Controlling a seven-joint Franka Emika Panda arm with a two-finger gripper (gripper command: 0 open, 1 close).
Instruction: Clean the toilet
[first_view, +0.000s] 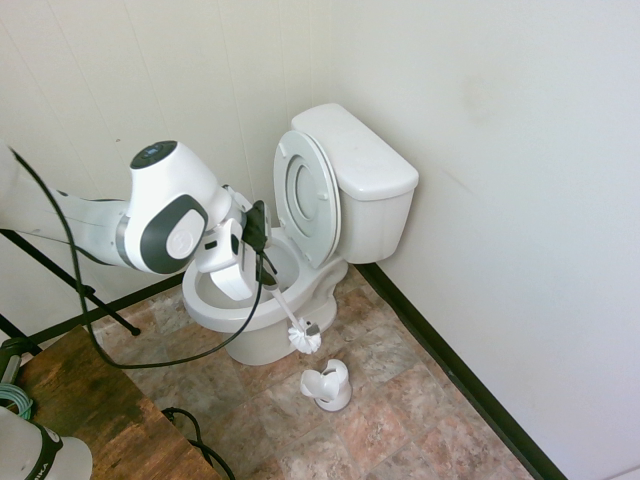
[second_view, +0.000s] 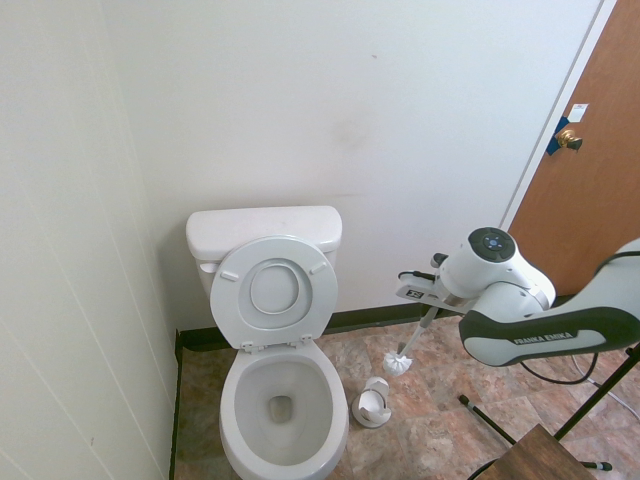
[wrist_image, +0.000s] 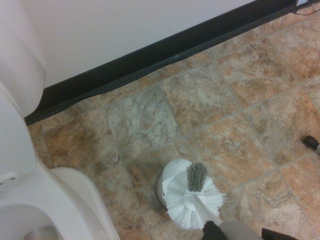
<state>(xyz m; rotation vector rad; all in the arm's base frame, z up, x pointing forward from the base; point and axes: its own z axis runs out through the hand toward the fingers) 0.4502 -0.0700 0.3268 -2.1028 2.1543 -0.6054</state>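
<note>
The toilet (second_view: 283, 400) stands against the back wall in the corner, its seat and lid (second_view: 274, 292) raised against the tank (second_view: 263, 229), the bowl open. The fingers (first_view: 262, 240) are clenched on the thin handle of a brush (first_view: 304, 338), which slants downward. Its white bristle head hangs in the air just above a small white holder (first_view: 328, 385), clear of it. The holder sits on the tiled floor (second_view: 440, 420) just beside the bowl. A wooden door (second_view: 590, 160) shows in the second exterior view.
</note>
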